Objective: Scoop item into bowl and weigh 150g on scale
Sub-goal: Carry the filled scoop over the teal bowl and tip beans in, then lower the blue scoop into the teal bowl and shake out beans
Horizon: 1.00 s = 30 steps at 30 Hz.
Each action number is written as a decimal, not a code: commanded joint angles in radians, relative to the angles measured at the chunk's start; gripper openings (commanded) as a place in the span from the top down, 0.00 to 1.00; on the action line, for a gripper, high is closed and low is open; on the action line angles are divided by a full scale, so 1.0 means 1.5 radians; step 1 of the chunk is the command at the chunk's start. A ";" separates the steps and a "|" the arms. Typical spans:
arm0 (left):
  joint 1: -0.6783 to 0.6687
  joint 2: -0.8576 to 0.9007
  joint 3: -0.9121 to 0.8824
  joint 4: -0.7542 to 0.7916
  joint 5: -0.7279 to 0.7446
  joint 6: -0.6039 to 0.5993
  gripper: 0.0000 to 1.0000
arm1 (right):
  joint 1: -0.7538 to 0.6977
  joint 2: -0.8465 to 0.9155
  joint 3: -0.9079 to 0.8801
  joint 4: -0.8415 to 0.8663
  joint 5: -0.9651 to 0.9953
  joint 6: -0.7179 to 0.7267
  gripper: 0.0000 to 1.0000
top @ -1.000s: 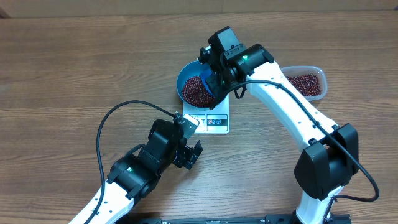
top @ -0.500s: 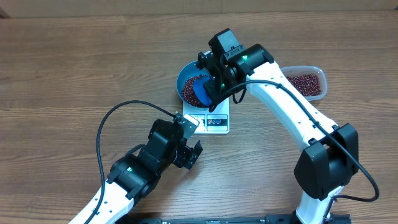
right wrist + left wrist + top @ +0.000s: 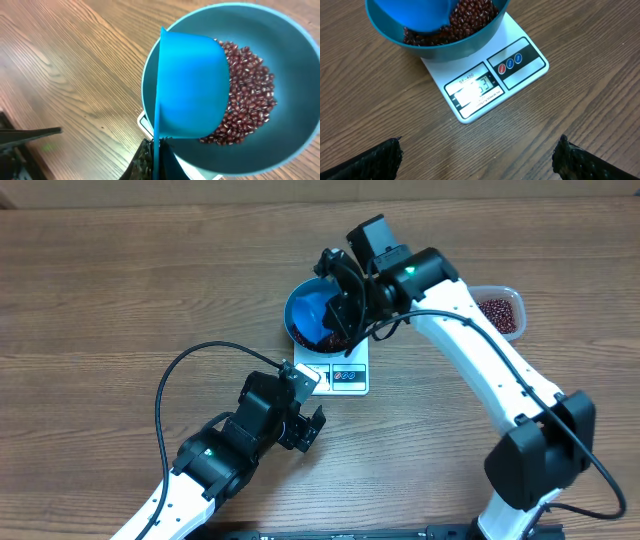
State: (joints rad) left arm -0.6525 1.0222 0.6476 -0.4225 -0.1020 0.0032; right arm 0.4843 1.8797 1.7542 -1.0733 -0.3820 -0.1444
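Note:
The blue bowl [image 3: 290, 315] stands on the white scale [image 3: 345, 376], and a heap of red-brown beans [image 3: 304, 335] lies inside it. My right gripper [image 3: 346, 304] is shut on the thin handle of a small blue scoop [image 3: 316, 310]. In the right wrist view the scoop [image 3: 192, 85] is tipped bottom-up over the bowl [image 3: 290, 125] and covers part of the beans [image 3: 247, 95]. My left gripper [image 3: 477, 150] hangs open over bare table just in front of the scale [image 3: 520, 75], whose display is lit.
A clear plastic tub [image 3: 492, 290] holding more beans sits to the right of the scale, partly behind the right arm. The left arm's black cable [image 3: 175, 370] loops over the table to the left. Brown wooden table surrounds the scale.
The right wrist has rolled and shifted slightly right. The scoop went from bean-filled at the bowl's right side to turned over above the bowl. The left arm has not moved.

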 commanded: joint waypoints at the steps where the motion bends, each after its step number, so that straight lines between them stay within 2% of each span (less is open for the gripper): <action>1: 0.003 0.003 -0.005 0.001 -0.006 -0.002 0.00 | -0.019 -0.042 0.018 0.004 -0.016 0.026 0.96; 12: 0.003 0.003 -0.005 0.001 -0.006 -0.002 0.01 | -0.046 -0.063 0.018 0.010 -0.013 0.025 0.96; 19: 0.003 0.003 -0.005 0.001 -0.006 -0.002 0.00 | -0.046 -0.060 0.017 0.009 0.116 0.023 0.96; 30: 0.003 0.003 -0.005 0.001 -0.006 -0.002 0.00 | -0.042 -0.055 -0.047 0.042 0.142 0.013 0.96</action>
State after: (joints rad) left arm -0.6525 1.0222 0.6476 -0.4225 -0.1020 0.0032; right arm 0.4194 1.8286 1.7191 -1.0271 -0.1841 -0.1154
